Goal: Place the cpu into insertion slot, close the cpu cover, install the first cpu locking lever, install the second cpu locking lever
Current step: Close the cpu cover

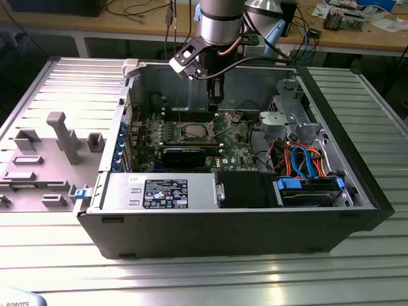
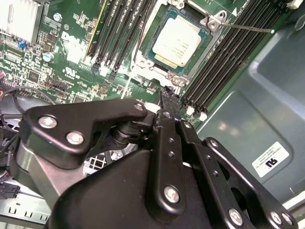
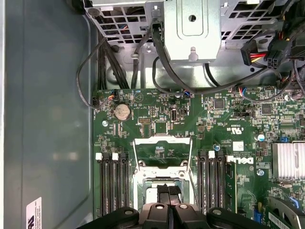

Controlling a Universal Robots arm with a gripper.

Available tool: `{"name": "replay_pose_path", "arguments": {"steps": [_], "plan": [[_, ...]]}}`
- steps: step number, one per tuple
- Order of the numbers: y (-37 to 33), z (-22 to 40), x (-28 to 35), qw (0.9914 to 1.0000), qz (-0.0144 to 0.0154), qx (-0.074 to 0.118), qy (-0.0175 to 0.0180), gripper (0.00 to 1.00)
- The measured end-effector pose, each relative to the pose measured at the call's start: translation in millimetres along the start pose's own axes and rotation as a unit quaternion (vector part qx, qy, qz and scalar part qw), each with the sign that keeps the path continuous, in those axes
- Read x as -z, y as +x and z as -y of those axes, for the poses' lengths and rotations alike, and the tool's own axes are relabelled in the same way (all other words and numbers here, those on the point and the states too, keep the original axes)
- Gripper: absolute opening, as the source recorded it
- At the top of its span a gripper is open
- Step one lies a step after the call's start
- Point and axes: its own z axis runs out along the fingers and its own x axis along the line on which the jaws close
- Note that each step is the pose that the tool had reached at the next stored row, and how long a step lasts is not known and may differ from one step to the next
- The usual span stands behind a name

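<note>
Cpu [image 2: 177, 42] sits in slot [image 2: 151, 51], cover [image 3: 161, 140] tilted open on its drive-cage [image 3: 190, 28] side — pincer [image 3: 169, 188], fingers pressed together and empty, hangs just above the slot.

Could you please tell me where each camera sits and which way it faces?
Exterior view: off the arm, above and outside the open computer case, looking down into it; the arm and gripper hang over the motherboard.
First wrist view: on the wrist, looking along the gripper at the open cpu cover and drive cage.
Second wrist view: on the wrist, looking aslant past the gripper's links at the seated cpu.
Shared: both wrist views show the gripper and memory slots.
</note>
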Motion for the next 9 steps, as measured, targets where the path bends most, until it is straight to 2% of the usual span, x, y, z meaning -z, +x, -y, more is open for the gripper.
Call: {"name": "replay_pose_path", "arguments": {"steps": [3, 9], "plan": [[0.0, -1.0, 0.0, 1.00000, 0.0000, 0.000, 0.0000, 0.11], [0.1, -8.4, -0.2, 1.00000, 0.0000, 0.000, 0.0000, 0.11]]}}
